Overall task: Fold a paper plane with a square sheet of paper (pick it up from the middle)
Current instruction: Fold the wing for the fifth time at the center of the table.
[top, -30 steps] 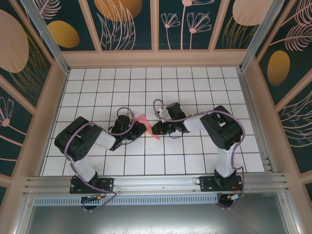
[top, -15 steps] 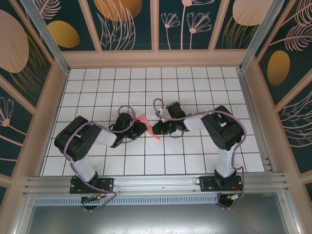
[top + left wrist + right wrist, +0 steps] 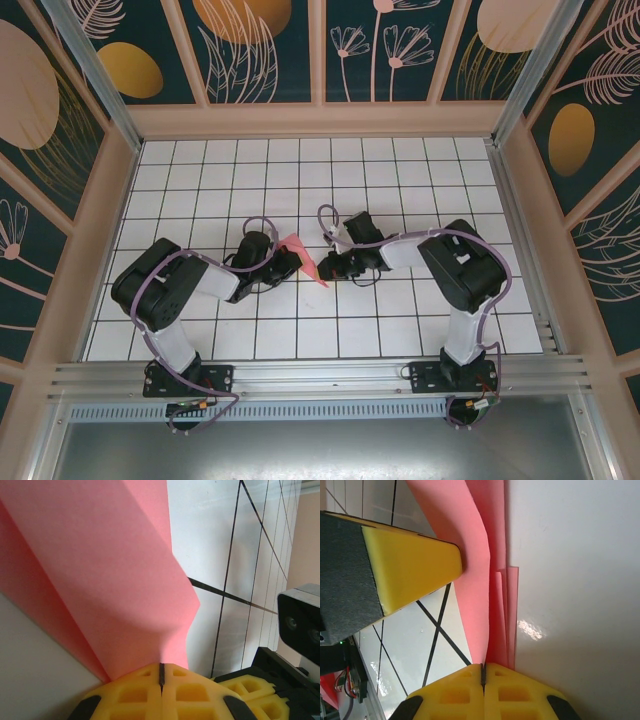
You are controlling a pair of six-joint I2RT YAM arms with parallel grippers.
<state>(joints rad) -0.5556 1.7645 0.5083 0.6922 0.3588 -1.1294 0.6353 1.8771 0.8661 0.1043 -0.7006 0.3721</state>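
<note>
The square sheet of paper (image 3: pixel 298 253) is pink-red and folded into a narrow, creased, plane-like shape with a pointed tip (image 3: pixel 322 283). It is held between the two arms over the middle of the tiled table. My left gripper (image 3: pixel 289 262) is shut on its left side. In the left wrist view the yellow pads (image 3: pixel 130 695) meet at the left gripper (image 3: pixel 161 672) with the paper (image 3: pixel 100 570) fanning out from them. My right gripper (image 3: pixel 323 267) is shut on the layered folds (image 3: pixel 497 605), pinched at the right gripper (image 3: pixel 483 672). The left gripper's yellow finger (image 3: pixel 410 570) lies against the paper.
The white grid-tiled table (image 3: pixel 400 180) is boxed in by wooden-framed walls (image 3: pixel 320 118). An aluminium rail (image 3: pixel 320 375) runs along the near edge by the arm bases. The right wrist camera housing (image 3: pixel 300 620) sits close to the left gripper.
The right gripper's jaws closed tighter on the paper and its arm shifted slightly right. The left arm and the paper have hardly moved.
</note>
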